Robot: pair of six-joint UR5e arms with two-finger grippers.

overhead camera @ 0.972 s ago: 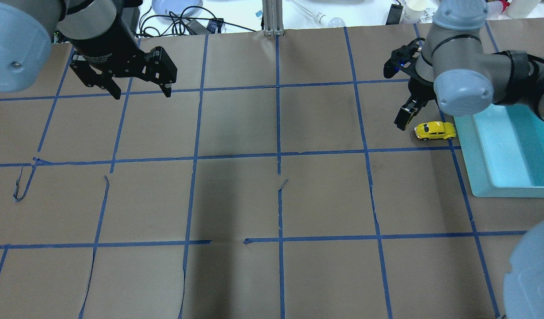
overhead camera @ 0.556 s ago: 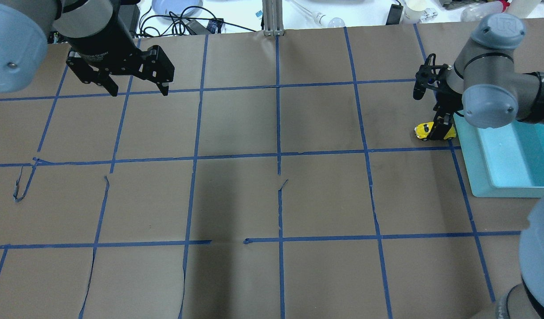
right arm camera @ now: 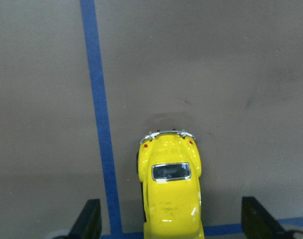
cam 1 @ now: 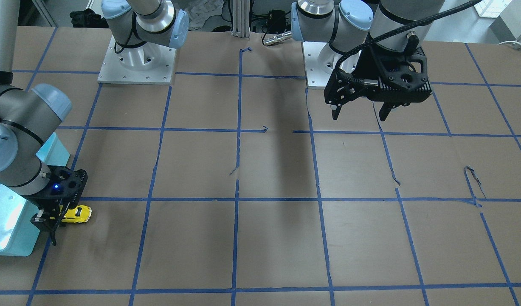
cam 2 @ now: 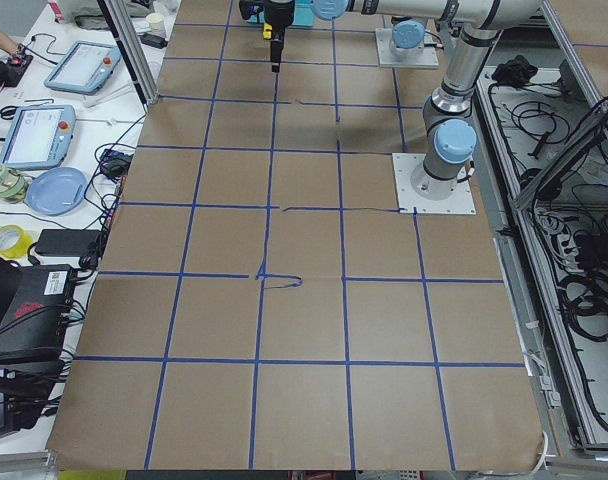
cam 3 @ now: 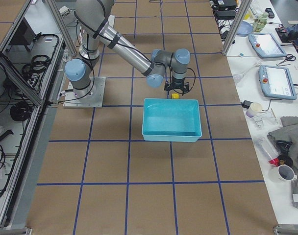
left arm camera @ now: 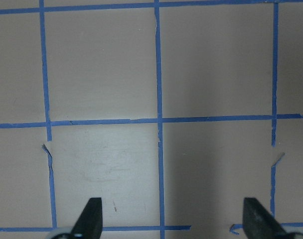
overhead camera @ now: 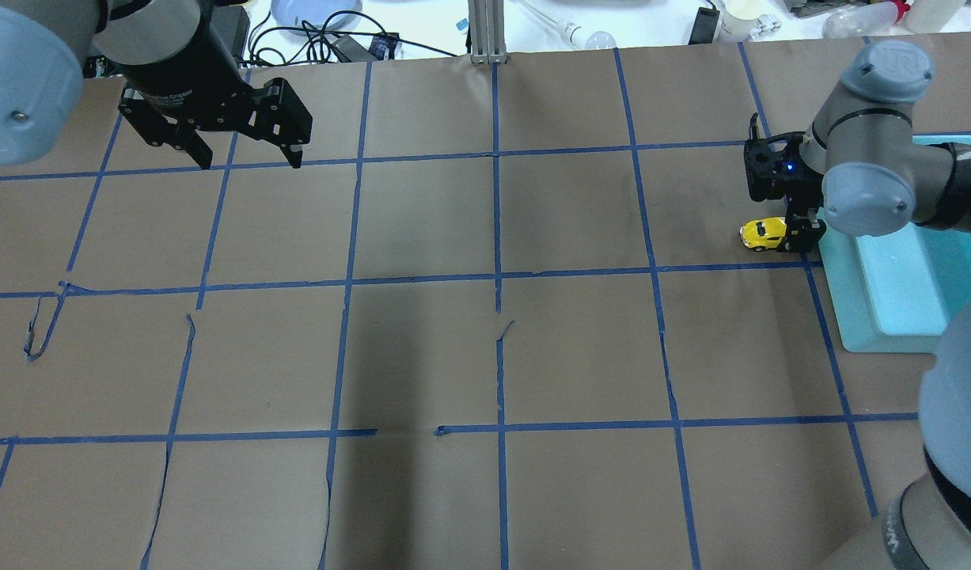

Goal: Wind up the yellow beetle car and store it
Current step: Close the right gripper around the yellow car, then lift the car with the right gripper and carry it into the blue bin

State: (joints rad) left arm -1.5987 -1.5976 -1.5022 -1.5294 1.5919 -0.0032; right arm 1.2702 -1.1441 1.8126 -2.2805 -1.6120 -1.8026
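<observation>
Right gripper (right arm camera: 172,216) lower, jaws astride car (right arm camera: 170,174)

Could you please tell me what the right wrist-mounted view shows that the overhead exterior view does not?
Only the wrist view shows the silvery bumper and dark window of the yellow beetle car, and gaps to both fingers. Only the overhead shows the teal bin beside it and the open left gripper. Both show the car on taped brown paper.
</observation>
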